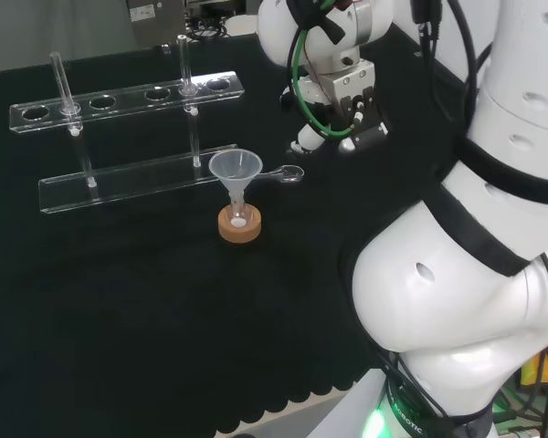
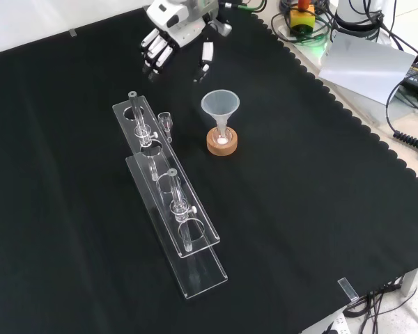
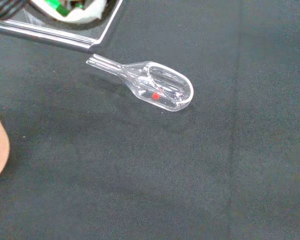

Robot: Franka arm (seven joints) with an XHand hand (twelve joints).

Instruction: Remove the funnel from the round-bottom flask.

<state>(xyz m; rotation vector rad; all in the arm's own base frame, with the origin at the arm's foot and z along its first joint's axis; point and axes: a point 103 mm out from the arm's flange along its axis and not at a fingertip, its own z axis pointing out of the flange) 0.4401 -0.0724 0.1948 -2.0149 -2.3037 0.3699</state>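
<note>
Funnel [image 2: 220, 105] is sitting upright with its stem down in the neck of the small round-bottom flask [image 2: 222, 140], and the flask is resting in one cork ring [image 2: 222, 144] out on the black cloth [image 2: 320, 209]. So that's one funnel, one flask, one stand, all stacked together near the middle of the bench. In the head view the funnel [image 1: 235, 168] is standing just in front of the rack.

Just beside it, between the stand and the rack in the front view, one little clear scoop [image 2: 166, 122] is lying on the cloth; the wrist view is looking right down at it [image 3: 157, 91], handle pointing toward the rack's edge.

One clear test tube rack [image 2: 168, 192] is running long across the cloth, and no tubes are standing in it, as far as I can count. Glass is hard to read.

The hand [image 2: 168, 44] is hovering well apart from the funnel, up at the top of the front view, fingers relaxed and spread, holding nothing.

Plenty of bare cloth is lying open to the right of the stand in the front view, all the way to the scalloped edge.
</note>
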